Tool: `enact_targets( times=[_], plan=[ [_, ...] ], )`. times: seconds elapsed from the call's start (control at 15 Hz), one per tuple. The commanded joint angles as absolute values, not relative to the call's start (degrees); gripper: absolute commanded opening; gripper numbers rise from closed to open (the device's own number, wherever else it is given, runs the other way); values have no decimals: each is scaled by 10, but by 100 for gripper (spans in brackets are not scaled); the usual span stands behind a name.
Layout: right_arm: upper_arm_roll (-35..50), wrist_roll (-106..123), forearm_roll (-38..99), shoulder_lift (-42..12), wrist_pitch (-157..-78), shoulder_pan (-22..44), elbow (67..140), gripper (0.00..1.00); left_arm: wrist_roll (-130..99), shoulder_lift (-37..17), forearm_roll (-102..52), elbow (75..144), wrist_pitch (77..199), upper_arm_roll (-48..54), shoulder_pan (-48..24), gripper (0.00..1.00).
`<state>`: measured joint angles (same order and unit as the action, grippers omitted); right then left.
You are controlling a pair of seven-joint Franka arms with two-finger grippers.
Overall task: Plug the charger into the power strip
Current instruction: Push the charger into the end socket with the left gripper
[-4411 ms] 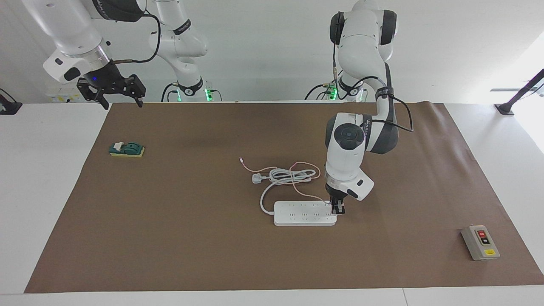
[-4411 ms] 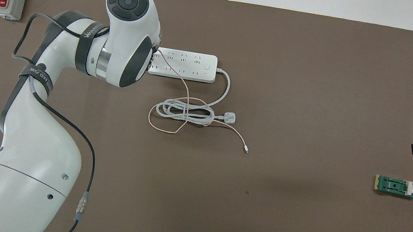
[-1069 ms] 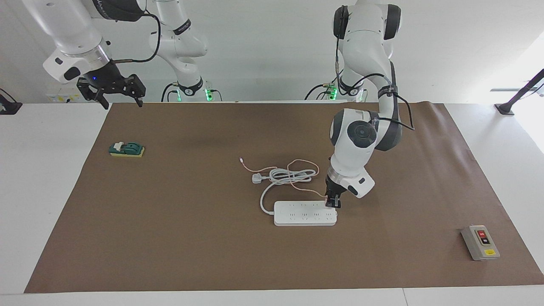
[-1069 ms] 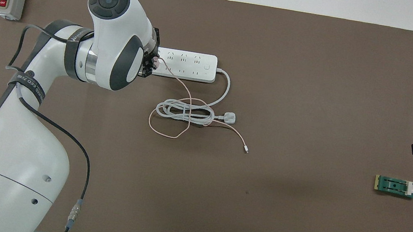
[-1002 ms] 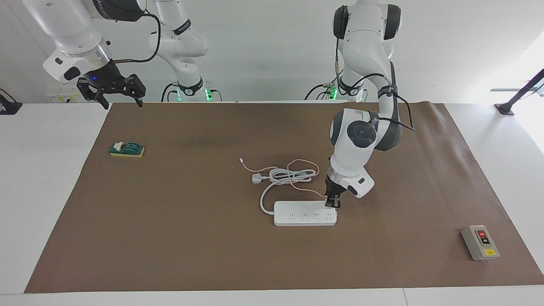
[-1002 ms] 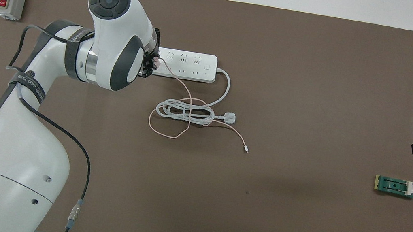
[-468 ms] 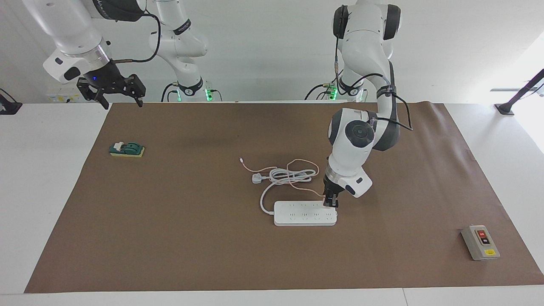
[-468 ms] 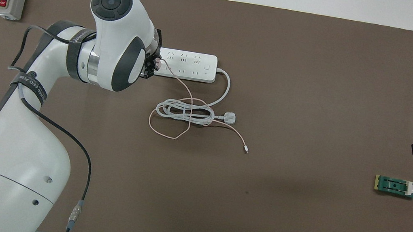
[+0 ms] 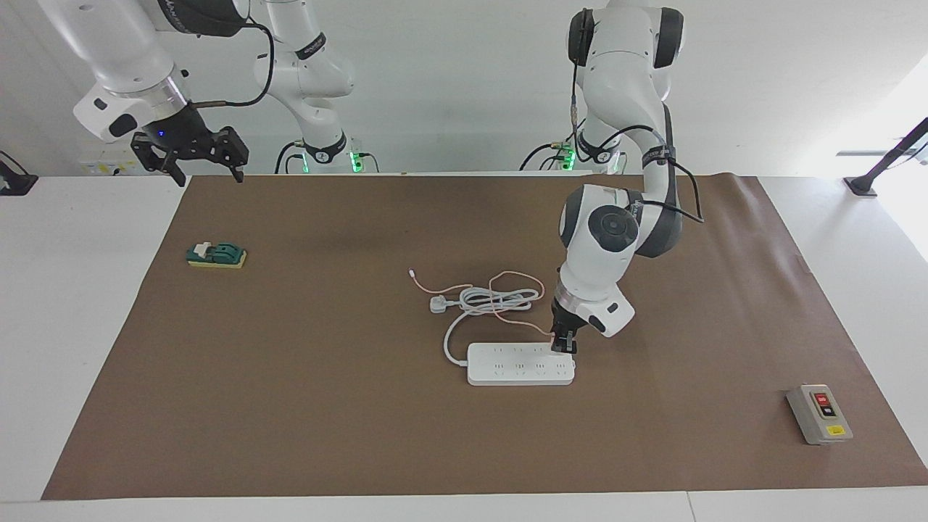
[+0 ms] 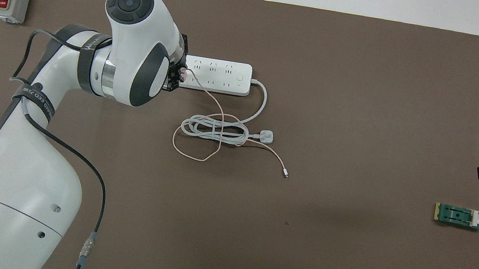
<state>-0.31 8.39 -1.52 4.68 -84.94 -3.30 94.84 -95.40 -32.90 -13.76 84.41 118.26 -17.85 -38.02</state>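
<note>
The white power strip [image 9: 518, 364] lies flat mid-table, its thick cord coiled nearer the robots. My left gripper [image 9: 564, 346] points down onto the strip's end toward the left arm's side, shut on the charger [image 10: 182, 69]. Only a pale-pink bit of the charger shows between the fingers. Its thin pink cable [image 10: 218, 117] runs from there over the coiled cord to a tiny connector [image 10: 285, 173] on the mat. Whether the charger's pins are in a socket is hidden by the hand. My right gripper [image 9: 192, 156] waits open, raised over the middle of the mat's edge at the right arm's end.
The strip's white three-pin plug [image 9: 438, 304] rests beside the coil. A grey box with red and black buttons [image 9: 819, 413] sits toward the left arm's end, far from the robots. A green and yellow block [image 9: 216, 255] lies toward the right arm's end.
The left gripper has shifted a little along the strip's end with the charger, and the wrist has tilted slightly. The pink cable loop moved a bit. The right arm stayed still.
</note>
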Motion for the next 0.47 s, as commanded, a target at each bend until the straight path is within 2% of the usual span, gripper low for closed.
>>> enact_targets(
  times=[0.0, 0.4],
  plan=[
    [-4, 95, -25, 56, -841, -33, 954, 100, -946, -347, -146, 860, 1200, -178, -382, 0],
    [-4, 95, -24, 56, -841, -33, 954, 100, -945, -360, -146, 861, 1208, -178, -382, 0]
  ],
)
